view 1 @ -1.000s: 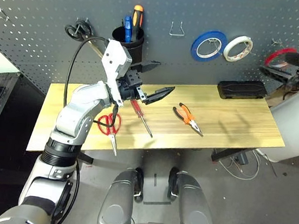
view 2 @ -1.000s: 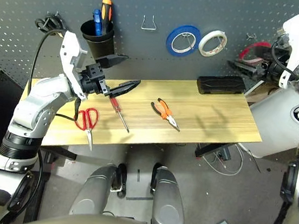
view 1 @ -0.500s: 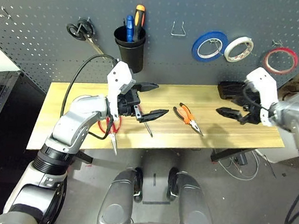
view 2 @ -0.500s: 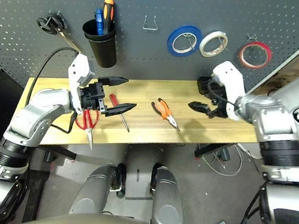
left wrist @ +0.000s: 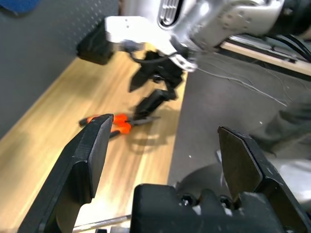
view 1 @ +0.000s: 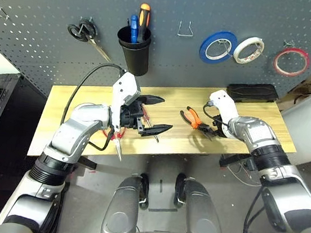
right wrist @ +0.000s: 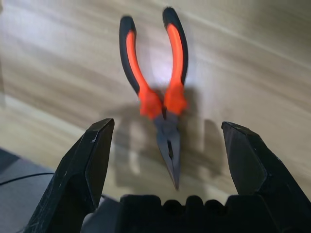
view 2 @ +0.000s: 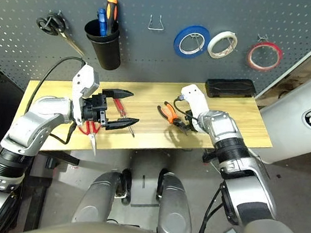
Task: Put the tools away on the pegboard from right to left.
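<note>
The orange-and-black-handled pliers (view 1: 192, 119) lie on the wooden table (view 1: 245, 125), handles toward the pegboard (view 1: 45, 0). My right gripper (right wrist: 167, 127) is open, hovering just above their nose with a finger on each side. The thin red tape ring (view 1: 292, 60) hangs on a hook at the pegboard's far right. My left gripper (view 1: 154, 115) is open above the red-handled slim screwdriver (view 2: 120, 109). The red-handled scissors (view 2: 90, 126) lie beside it, partly behind my left forearm.
On the pegboard hang black-handled scissors (view 1: 82, 31), a black cup (view 1: 135, 50) holding screwdrivers, an empty wire hook (view 1: 184, 30), a blue tape roll (view 1: 217, 46) and a white one (view 1: 247, 50). A black box (view 1: 252, 92) sits at the table's back right.
My right arm has come down from the pegboard's right end to the pliers, leaving the red tape ring on its hook. My left gripper has sunk slightly toward the table.
</note>
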Action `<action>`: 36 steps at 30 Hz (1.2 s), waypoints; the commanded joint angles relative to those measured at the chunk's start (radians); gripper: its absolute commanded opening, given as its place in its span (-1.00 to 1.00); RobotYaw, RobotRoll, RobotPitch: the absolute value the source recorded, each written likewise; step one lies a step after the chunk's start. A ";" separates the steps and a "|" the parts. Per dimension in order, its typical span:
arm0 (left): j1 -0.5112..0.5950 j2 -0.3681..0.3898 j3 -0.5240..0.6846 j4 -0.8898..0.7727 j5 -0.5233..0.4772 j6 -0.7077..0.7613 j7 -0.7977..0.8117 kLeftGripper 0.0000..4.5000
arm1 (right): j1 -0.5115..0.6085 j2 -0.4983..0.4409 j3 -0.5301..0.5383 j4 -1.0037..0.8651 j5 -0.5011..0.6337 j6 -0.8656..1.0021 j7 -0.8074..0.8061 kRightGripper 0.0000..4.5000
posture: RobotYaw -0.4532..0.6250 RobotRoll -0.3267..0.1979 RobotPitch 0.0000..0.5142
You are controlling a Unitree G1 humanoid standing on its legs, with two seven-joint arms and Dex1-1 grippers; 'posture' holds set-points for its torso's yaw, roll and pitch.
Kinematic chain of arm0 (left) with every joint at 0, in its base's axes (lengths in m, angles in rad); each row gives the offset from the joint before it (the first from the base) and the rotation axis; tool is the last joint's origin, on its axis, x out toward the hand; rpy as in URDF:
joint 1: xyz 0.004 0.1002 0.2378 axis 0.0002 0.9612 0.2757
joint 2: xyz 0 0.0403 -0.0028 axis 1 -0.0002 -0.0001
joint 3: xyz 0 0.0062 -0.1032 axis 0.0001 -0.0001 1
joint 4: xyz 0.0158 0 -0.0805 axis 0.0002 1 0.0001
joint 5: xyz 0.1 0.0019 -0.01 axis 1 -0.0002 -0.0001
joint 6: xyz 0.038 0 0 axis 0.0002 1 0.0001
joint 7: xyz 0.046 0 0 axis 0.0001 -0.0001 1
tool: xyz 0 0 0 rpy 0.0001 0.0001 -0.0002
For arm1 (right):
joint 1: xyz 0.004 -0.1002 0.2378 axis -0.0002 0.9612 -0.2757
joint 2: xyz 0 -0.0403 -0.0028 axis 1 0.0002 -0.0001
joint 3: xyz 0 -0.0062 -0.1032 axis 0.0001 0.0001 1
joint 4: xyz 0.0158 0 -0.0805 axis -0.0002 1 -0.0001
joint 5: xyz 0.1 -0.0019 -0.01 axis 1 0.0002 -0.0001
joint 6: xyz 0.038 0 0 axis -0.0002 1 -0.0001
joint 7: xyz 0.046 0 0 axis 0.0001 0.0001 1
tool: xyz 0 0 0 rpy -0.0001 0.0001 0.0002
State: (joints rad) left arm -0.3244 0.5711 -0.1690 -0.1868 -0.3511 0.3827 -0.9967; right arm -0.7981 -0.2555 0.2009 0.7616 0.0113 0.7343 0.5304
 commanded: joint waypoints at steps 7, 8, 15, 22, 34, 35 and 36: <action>0.058 0.018 -0.010 -0.071 -0.011 0.041 0.002 1.00 | -0.060 0.070 0.001 0.237 -0.063 -0.136 -0.051 0.98 | -0.24 0.25 0.06; 0.063 0.018 -0.009 -0.080 -0.012 0.046 0.005 1.00 | -0.065 0.074 -0.002 0.252 -0.066 -0.147 -0.056 0.98 | -0.23 0.25 0.07; 0.094 0.028 -0.003 -0.133 -0.023 0.079 0.016 1.00 | -0.103 0.094 -0.013 0.342 -0.078 -0.205 -0.072 0.98 | -0.20 0.25 0.12; 0.108 0.032 0.003 -0.164 -0.033 0.105 0.027 1.00 | -0.124 0.111 -0.023 0.408 -0.091 -0.247 -0.076 0.98 | -0.17 0.25 0.14; 0.143 0.076 -0.005 -0.193 -0.026 0.117 0.022 1.00 | -0.154 0.134 -0.034 0.496 -0.123 -0.311 -0.127 0.98 | -0.12 0.25 0.16; 0.144 0.076 -0.005 -0.193 -0.027 0.118 0.025 1.00 | -0.156 0.136 -0.037 0.500 -0.124 -0.314 -0.130 0.98 | -0.12 0.25 0.16; 0.144 0.075 -0.004 -0.193 -0.027 0.118 0.027 1.00 | -0.158 0.138 -0.037 0.505 -0.128 -0.320 -0.133 0.98 | -0.12 0.25 0.16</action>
State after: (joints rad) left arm -0.1987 0.6403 -0.1620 -0.3556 -0.3720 0.4933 -0.9690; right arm -0.9628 -0.1269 0.1730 1.2410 -0.1057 0.4225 0.4052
